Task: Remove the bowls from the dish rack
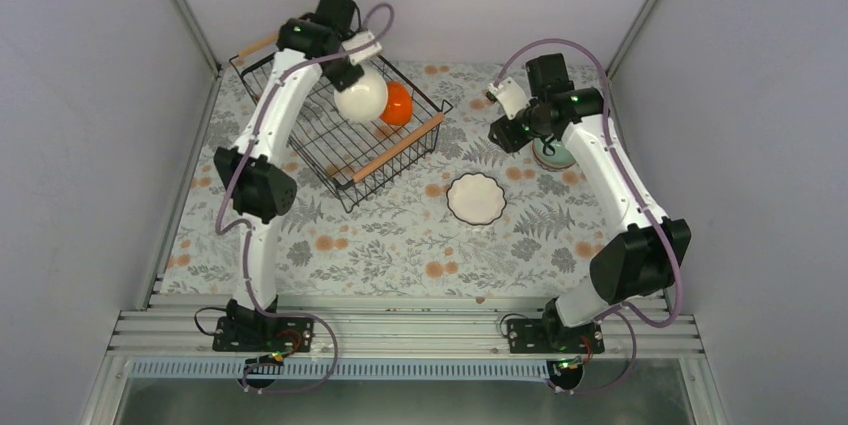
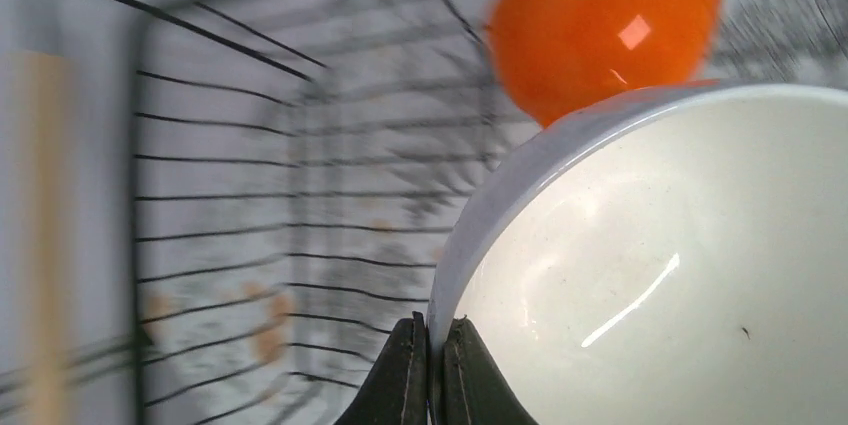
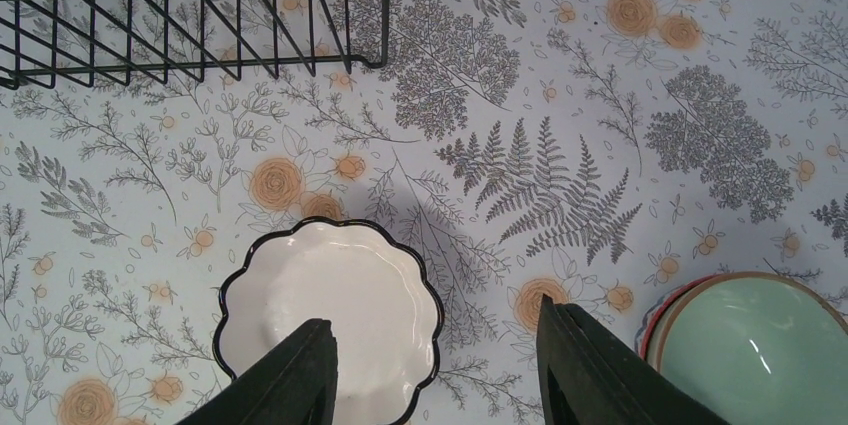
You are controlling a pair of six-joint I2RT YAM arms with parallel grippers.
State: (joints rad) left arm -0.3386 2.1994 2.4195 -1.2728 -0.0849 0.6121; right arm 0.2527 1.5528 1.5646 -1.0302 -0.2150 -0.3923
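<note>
Your left tool [image 2: 429, 345] was clamped on the rim of the white bowl [image 2: 650, 275] above the rack [image 1: 325, 150]. The orange bowl [image 2: 600, 25] sat just beside it at 3 o'clock, so both were left to unload. Your right tool [image 3: 432, 323] hung open and empty. The scalloped bowl [image 3: 330, 305] and green bowl [image 3: 750, 355] were already out on the counter [image 1: 380, 255], which had open room toward 6 o'clock.

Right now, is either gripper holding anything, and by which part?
The left gripper pinches the plain white bowl by its rim. The right gripper is open, holding nothing.
</note>
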